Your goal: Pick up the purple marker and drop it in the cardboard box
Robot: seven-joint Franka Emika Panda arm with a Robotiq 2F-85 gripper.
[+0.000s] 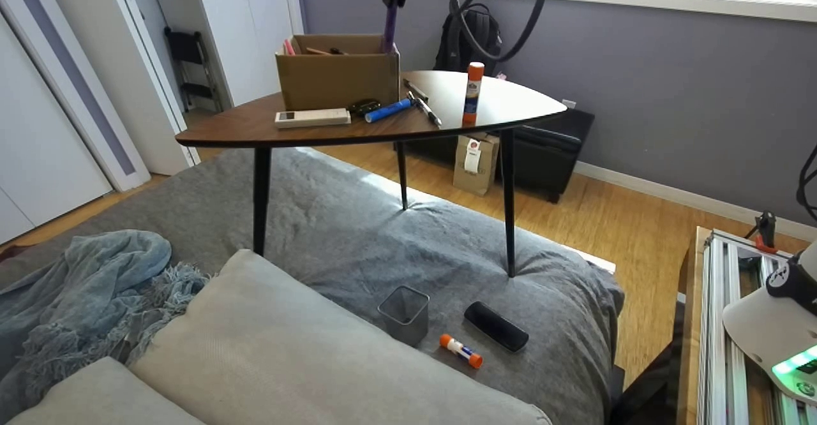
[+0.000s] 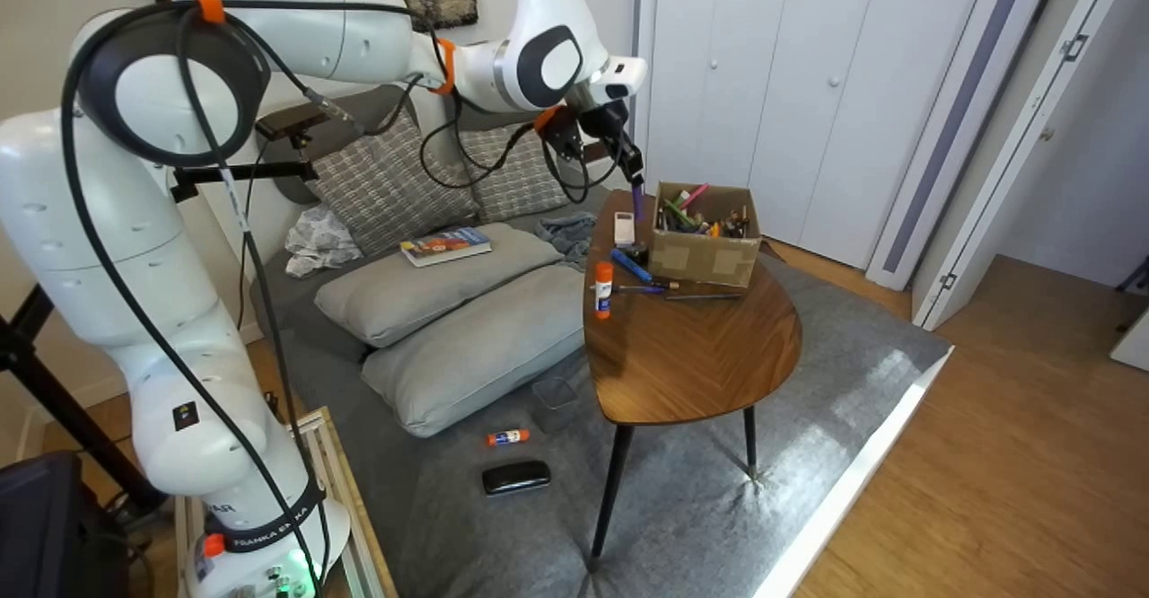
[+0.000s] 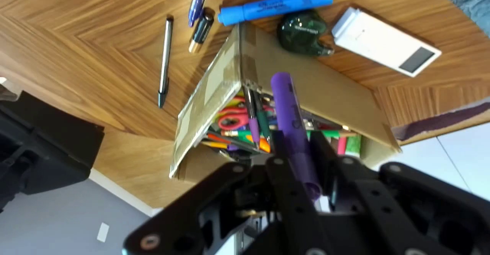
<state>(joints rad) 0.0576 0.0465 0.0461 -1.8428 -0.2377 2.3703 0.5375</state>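
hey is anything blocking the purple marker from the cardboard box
Possibly one wall of the cardboard box itself: in the wrist view, the free end of the purple marker overlaps that wall's outside. I can't tell whether it clears the rim. Nothing else visible stands between.

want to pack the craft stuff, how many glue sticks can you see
2. One glue stick stands upright on the table; another glue stick lies on the grey cover, near the black case. More could be hidden in the cardboard box.
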